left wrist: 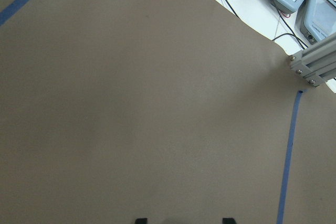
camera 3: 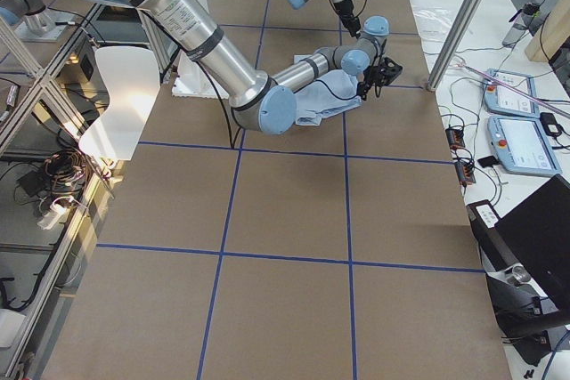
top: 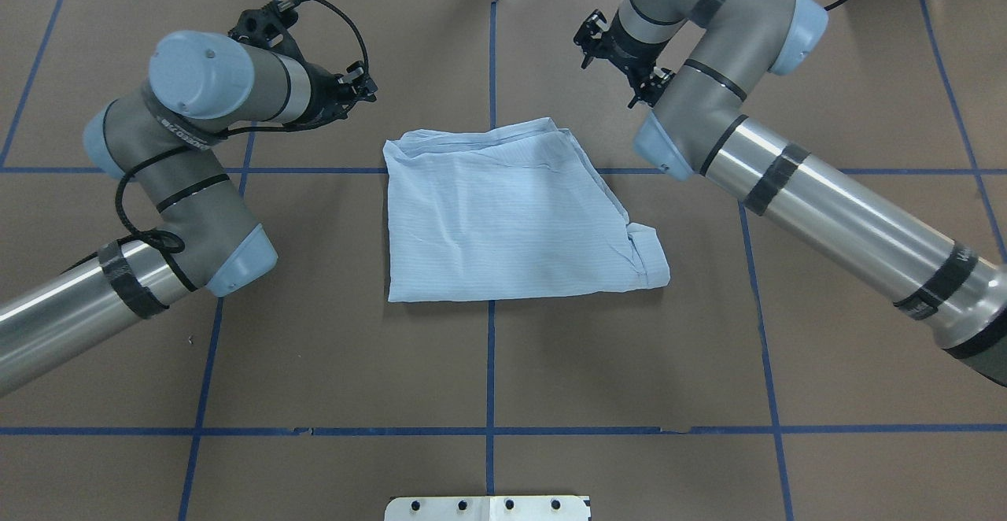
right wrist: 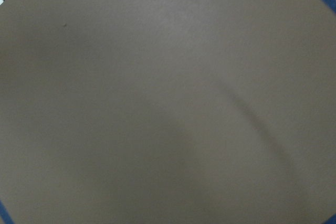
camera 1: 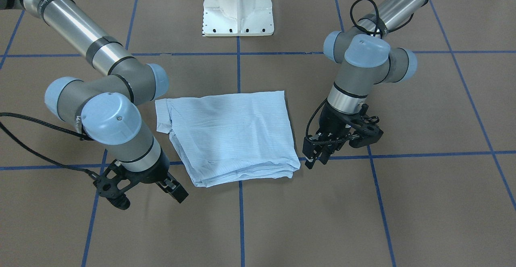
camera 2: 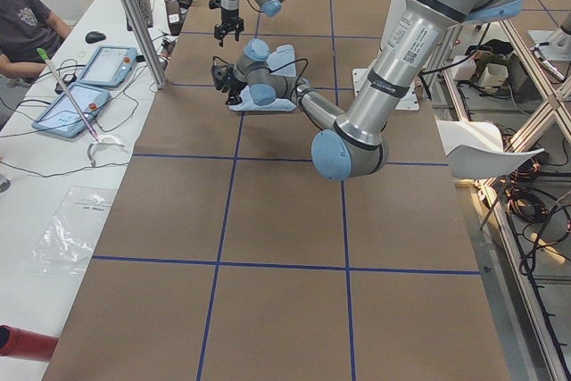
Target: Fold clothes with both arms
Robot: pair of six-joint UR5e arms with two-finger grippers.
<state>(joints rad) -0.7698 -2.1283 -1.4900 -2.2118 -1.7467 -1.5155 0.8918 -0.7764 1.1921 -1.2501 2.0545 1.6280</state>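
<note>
The light-blue striped shirt (camera 1: 231,134) lies folded into a rough square in the middle of the brown table, with a sleeve end or cuff sticking out at one corner (top: 649,257). It also shows in the overhead view (top: 503,214). My left gripper (camera 1: 316,161) hangs just off the shirt's far corner, open and empty, over a blue tape line; its fingertips (left wrist: 140,220) show apart over bare table. My right gripper (camera 1: 176,191) hovers beside the opposite far corner, open and empty. Its wrist view shows only blurred table.
The white pedestal base (camera 1: 238,9) stands at the robot's side of the table. Blue tape lines (top: 492,363) grid the brown surface. An aluminium post (left wrist: 315,66) and control tablets (camera 2: 98,64) stand along the far edge, where a person (camera 2: 22,24) sits.
</note>
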